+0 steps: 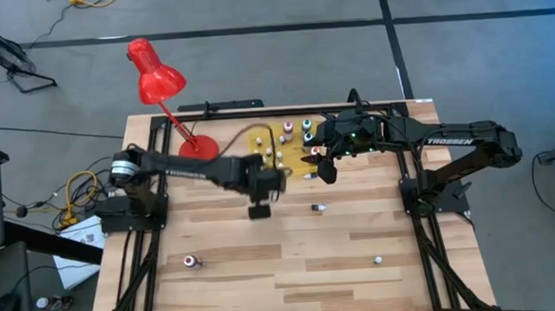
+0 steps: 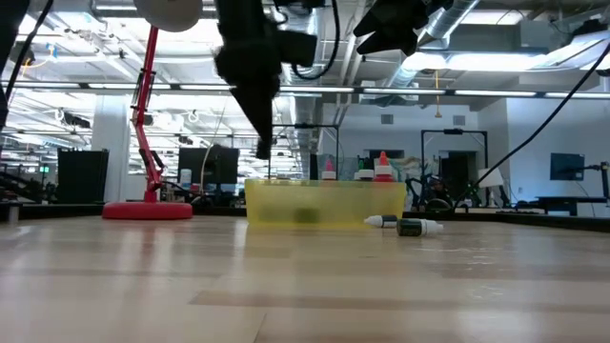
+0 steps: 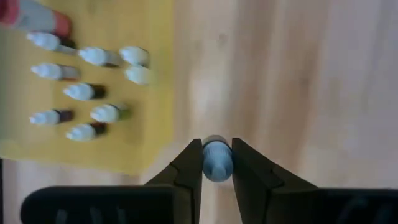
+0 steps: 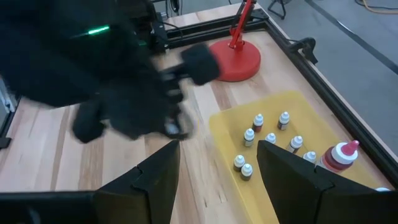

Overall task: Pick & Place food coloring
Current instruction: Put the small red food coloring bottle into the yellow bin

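- Left gripper (image 3: 217, 165) pinches a small food coloring bottle (image 3: 217, 160) by its pale cap, above bare wood just off the yellow mat's (image 3: 143, 134) edge, near table centre.
- Right gripper (image 4: 217, 168) spread, nothing held, over the mat at about 1 o'clock from centre.
- Bottle cluster (image 3: 81, 92) stands on the mat.
- Loose bottles lie on the table (image 1: 264, 270): one (image 1: 318, 208) right of centre, one (image 1: 192, 262) at 7 o'clock, one (image 1: 378, 261) at 5 o'clock.
- Red desk lamp (image 1: 159, 81) at 11 o'clock.

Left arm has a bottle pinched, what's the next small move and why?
Probably carry it sideways over the yellow mat, then lower. In the left wrist view the left end effector grips a pale-capped bottle above bare wood beside the mat's edge, where other bottles already stand. The right end effector hovers open over the mat.
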Controlling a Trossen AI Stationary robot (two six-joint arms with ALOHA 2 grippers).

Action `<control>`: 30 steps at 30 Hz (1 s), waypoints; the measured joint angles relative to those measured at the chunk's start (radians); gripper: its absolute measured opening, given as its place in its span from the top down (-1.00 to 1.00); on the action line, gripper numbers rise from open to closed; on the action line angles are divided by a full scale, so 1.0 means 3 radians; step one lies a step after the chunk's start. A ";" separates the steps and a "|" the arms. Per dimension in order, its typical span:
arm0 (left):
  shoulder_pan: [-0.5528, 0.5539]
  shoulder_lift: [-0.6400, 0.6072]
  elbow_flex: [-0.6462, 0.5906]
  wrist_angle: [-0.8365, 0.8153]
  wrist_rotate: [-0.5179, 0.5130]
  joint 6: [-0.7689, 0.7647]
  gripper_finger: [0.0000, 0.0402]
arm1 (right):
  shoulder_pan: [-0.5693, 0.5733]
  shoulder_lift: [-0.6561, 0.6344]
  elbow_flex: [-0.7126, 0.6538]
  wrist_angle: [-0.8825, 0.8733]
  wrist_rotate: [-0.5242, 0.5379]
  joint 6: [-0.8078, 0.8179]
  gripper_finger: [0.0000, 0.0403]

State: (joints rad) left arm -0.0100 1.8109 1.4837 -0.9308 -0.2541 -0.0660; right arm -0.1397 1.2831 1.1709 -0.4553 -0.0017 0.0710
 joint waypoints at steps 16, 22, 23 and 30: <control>0.0819 0.0189 -0.0005 0.0291 0.0385 0.0508 0.72 | 0.0000 -0.0001 0.0000 0.0000 0.0000 0.0001 -0.02; 0.0889 0.0307 -0.0005 0.0328 0.0394 0.0559 0.72 | 0.0000 -0.0001 0.0001 0.0023 0.0000 -0.0001 -0.02; 0.0895 0.0311 -0.0009 0.0332 0.0395 0.0567 0.72 | 0.0000 -0.0001 0.0001 0.0025 0.0000 0.0001 -0.02; 0.0950 0.0345 -0.0275 0.0710 0.0468 0.0598 0.72 | 0.0001 -0.0001 0.0001 0.0079 0.0000 -0.0001 -0.02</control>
State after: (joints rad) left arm 0.2750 1.9144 1.4011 -0.7178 -0.1138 0.1135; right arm -0.1394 1.2827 1.1713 -0.4315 -0.0017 0.0708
